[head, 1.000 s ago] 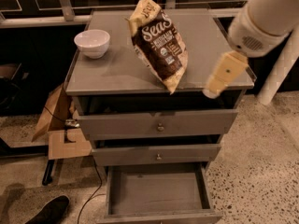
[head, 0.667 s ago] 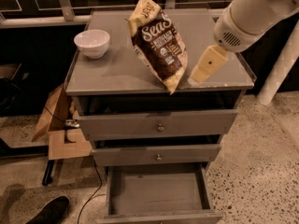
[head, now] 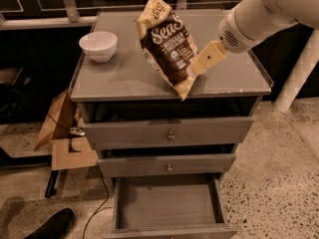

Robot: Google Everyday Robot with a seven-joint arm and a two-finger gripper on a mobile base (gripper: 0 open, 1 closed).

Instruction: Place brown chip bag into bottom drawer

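The brown chip bag (head: 168,45) stands tilted on top of the grey cabinet (head: 119,78), dark brown with cream ends and white "Sea S" lettering. My gripper (head: 204,59) reaches in from the upper right on a white arm; its cream finger touches or nearly touches the bag's right edge. The bottom drawer (head: 167,205) is pulled open at the cabinet's foot, a shallow grey tray with nothing in it.
A white bowl (head: 98,46) sits on the cabinet top at the left. Two upper drawers with round knobs (head: 170,135) are closed. Cardboard (head: 62,128) and a cable lie left of the cabinet; a dark shoe (head: 50,224) is at the lower left.
My gripper and arm have moved left across the cabinet top, from its right edge to the bag's right side. The bag and the drawer have not moved.
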